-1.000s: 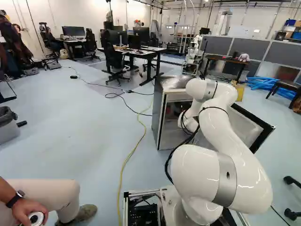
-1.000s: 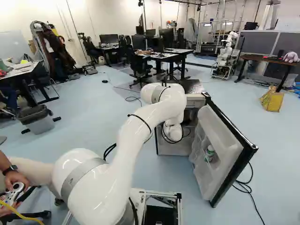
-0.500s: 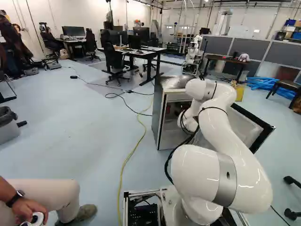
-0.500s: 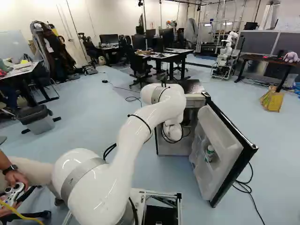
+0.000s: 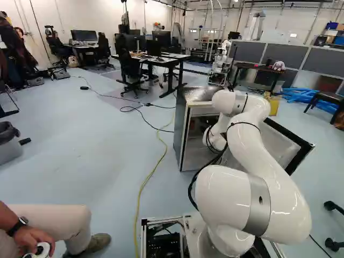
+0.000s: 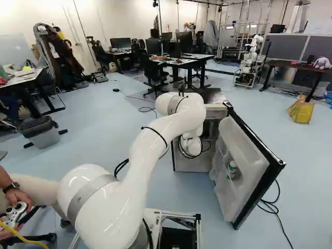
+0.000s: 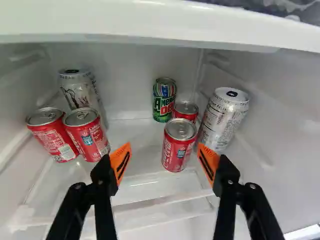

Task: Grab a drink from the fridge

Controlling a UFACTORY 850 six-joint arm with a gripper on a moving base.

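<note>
Red short can with a silver lid [image 7: 180,146] stands upright on the white plastic compartment floor [image 7: 132,141] of the dark-sided fridge [image 5: 183,126], ahead of the black two-finger gripper with orange pads [image 7: 162,157]. Claw is apart, nothing clamped. Can is nearer one pad than the other; can't tell if that pad touches it.

Right behind it: second red can [image 7: 186,110], with a green can with red and blue print [image 7: 164,99] beside that, toward the floor's back edge. Tall white-and-silver can [image 7: 225,117] stands by one side wall, just beside the reds.

Near the floor's other side edge: two more red cans, [image 7: 53,136] and [image 7: 88,135], side by side. Patterned silver can [image 7: 75,89] sits behind them, toward the back corner.

White jointed arm [image 6: 155,140] reaches into the fridge; base views hide the claw. Black-edged white door [image 6: 243,142] is wide open, green-and-white bottle [image 6: 232,170] on its inner side.
</note>
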